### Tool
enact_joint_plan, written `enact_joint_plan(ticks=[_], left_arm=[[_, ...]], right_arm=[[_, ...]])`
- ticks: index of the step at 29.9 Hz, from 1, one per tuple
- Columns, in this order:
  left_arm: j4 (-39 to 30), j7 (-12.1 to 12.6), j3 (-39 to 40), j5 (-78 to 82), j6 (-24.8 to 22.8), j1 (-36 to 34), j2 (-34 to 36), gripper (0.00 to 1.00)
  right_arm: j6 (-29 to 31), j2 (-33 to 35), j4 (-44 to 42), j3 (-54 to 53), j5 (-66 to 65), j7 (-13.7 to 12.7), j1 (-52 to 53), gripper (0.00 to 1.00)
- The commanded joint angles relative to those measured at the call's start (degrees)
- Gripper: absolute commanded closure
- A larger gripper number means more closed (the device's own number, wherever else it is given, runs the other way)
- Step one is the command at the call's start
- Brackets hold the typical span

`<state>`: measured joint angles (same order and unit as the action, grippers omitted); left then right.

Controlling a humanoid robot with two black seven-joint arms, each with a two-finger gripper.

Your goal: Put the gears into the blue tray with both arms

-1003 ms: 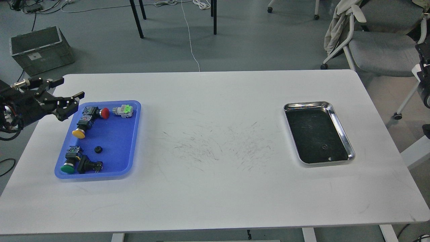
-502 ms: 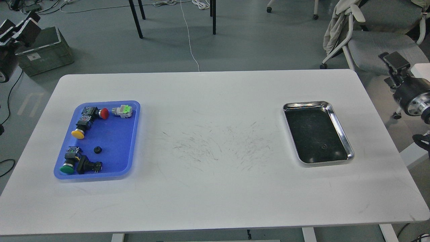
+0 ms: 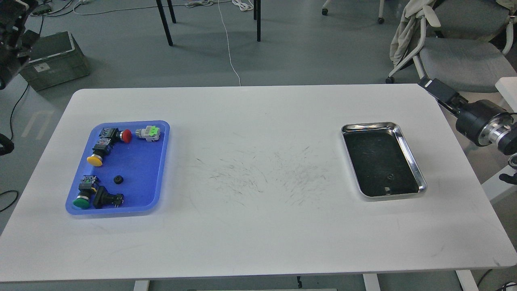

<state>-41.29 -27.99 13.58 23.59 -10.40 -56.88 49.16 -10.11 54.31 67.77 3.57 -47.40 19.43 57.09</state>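
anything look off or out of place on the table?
Nothing spilled or damaged. One oddity: a loose ring nut lies in the blue tray among the push buttons. The white table shows dark scuff marks mid-surface.
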Motion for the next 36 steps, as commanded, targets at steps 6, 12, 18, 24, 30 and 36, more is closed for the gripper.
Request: enact_joint_plan(ticks=[6, 12, 18, 24, 30, 36], left_arm=[[-1.16, -0.01, 4.7, -4.52, -1.82, 0.28, -2.75, 0.07], [-0.81, -0.01, 4.26, -3.73, 0.29, 0.72, -5.83, 0.07], [-0.54, -0.01, 4.17, -3.73, 1.26, 0.98, -6.88, 0.05], [0.77, -0.01, 4.18, -3.73, 1.17, 0.98, -6.88, 0.05], [1.04, -0.01, 4.26, -3.82, 1.08, 0.98, -6.88, 0.05], [1.92, -0.01, 4.18, -3.9, 1.17, 0.98, -6.97, 0.04]], right_arm=[[7.91, 0.09, -1.06, 1.26, -20.26, 0.17, 1.35, 0.06], [10.29, -0.43, -2.98, 4.51, -34.24, 0.87, 2.49, 0.06], [11.43, -5.08, -14.22, 6.71, -36.01, 3.42, 2.06, 0.07], [11.34, -9.31, -15.73, 7.07, -36.28, 3.42, -0.23, 0.11], [11.34, -10.98, -15.82, 10.75, -36.45, 4.91, -0.05, 0.21], [11.34, -11.07, -17.05, 12.43, -36.89, 5.09, -0.58, 0.27]])
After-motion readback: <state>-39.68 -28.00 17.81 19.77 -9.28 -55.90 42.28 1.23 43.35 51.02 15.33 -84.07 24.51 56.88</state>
